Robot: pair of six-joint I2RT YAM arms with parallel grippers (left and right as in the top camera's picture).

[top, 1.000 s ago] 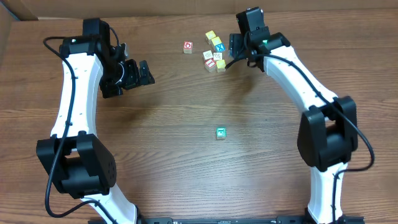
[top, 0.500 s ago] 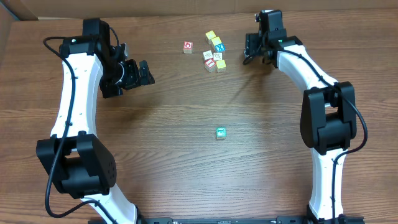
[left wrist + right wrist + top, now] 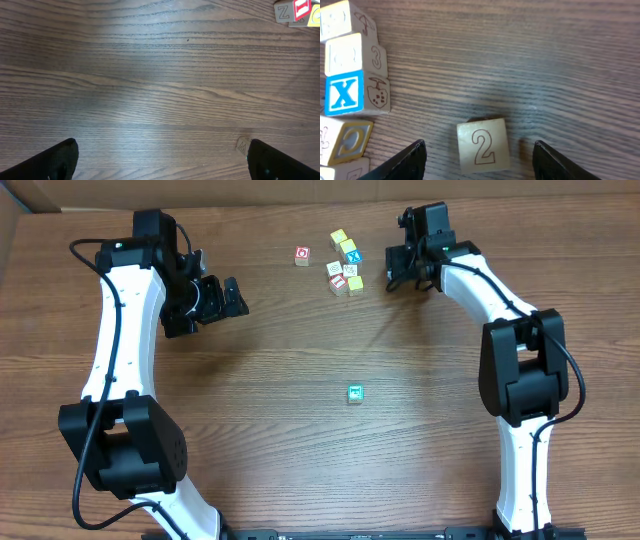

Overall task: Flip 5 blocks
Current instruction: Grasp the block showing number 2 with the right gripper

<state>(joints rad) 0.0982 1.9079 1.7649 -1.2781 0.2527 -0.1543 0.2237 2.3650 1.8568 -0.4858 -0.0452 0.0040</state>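
Two white-and-black arms (image 3: pixel 110 330) - both stretched toward the far side.
Black left claw (image 3: pixel 162 157) spread fully wide; black right claw (image 3: pixel 480 157) pointing down - its fingers parted.

My overhead view is bright and evenly lit from above. The arms throw only soft shadows on the table (image 3: pixel 300 460), and the blocks (image 3: pixel 345 265) look crisp. In the left wrist view a pale sheen washes over the wood grain at centre, and the left tool (image 3: pixel 161 152) is just black, blurred shapes in the near corners. The right wrist view is close and slightly soft. The "2" block (image 3: pixel 483 145) has a small dark shadow along its far edge, and the right tool (image 3: pixel 480 147) is dark and fuzzy.
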